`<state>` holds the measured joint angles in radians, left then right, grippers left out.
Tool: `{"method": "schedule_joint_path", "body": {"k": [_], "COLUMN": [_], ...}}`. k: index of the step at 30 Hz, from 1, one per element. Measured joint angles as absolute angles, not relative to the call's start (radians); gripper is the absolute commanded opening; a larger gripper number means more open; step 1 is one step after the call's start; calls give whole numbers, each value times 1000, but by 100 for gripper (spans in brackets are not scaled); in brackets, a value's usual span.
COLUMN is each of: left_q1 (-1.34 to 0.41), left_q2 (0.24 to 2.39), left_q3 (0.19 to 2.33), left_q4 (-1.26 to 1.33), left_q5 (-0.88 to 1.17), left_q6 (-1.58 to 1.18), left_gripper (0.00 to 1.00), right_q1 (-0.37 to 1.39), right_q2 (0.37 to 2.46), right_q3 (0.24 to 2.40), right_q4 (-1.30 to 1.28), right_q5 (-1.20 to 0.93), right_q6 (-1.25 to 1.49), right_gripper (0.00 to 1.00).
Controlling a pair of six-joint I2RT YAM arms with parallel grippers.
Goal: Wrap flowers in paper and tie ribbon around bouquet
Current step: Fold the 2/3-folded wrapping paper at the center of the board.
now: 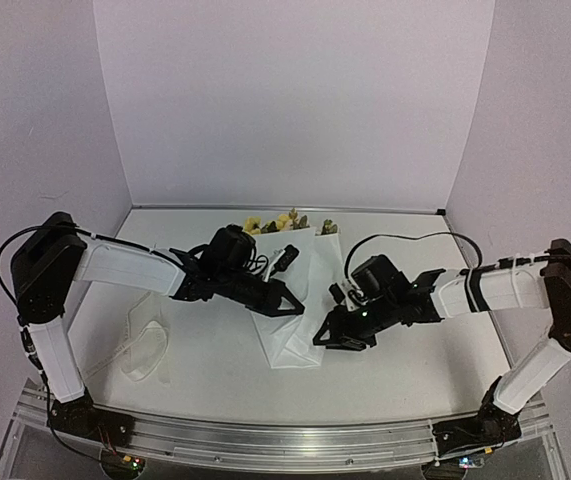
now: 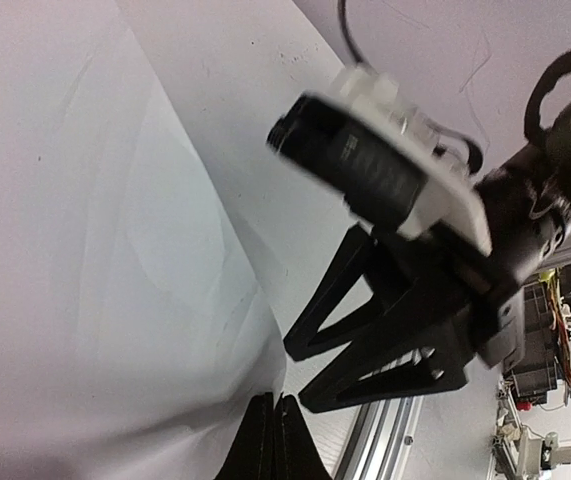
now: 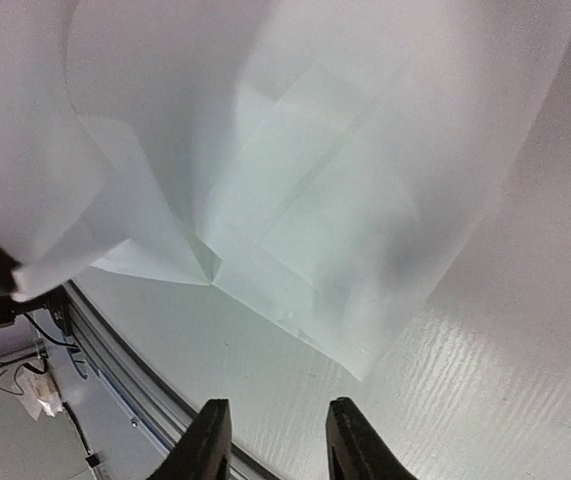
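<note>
Paper was seen folded into a long white cone on the table, its narrow end turned toward the near edge and its wide end toward the back wall. Flowers, pale yellow and cream with green leaves, were shown only at that wide end, so the bouquet was laid near the middle of the table, between the two arms. The ribbon was found well apart from it, on the left side of the table, in a loose sheer loop that was touched by neither gripper.

The left gripper was reached in from the left over the middle of the cone, its tip against or just above the white sheet. In the left wrist view its jaws were pressed together with no gap. Whether a fold of the sheet was pinched between them could not be told.

The right gripper was placed just beside the cone's lower right edge. In the right wrist view its fingers were parted and nothing was caught between them. Only bare table was seen in the gap, with the overlapped layers of the sheet spread just beyond the fingertips.
</note>
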<state>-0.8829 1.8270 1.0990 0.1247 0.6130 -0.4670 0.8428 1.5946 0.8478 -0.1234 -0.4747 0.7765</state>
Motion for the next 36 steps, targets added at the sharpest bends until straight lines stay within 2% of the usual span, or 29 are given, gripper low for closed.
{"method": "schedule_joint_path", "body": {"k": [6,15,21,27,29,33,36], "left_q1": [-883,-883,-883,-883,-883,-883,-883], "left_q2": [1872,1920,1932,1952,1958,1961,1960], "left_q3": [1131,1197,1229,1247,1250,1250,1247], "left_q4": [86,41,25,8,3,-8,-1], "left_q5": [635,662,677,686,687,686,680], "left_q6": [-450,-432,-416,-410,-410,-417,-437], "left_gripper": [0,0,0,1,7,37,43], "right_q1": [709,627,602,591,591,591,591], "right_q2": [1549,1657,1783,1844,1848,1848,1848], "right_q3": [878,1106,1191,1221,1223,1224,1221], "right_q4": [-125,-114,-119,-128,-129,-145,-164], "right_q5": [-523,-587,-602,-611,-610,-592,-563], "right_q6": [798,827,852,871,874,843,805], "right_gripper": [54,53,38,4,0,0,0]}}
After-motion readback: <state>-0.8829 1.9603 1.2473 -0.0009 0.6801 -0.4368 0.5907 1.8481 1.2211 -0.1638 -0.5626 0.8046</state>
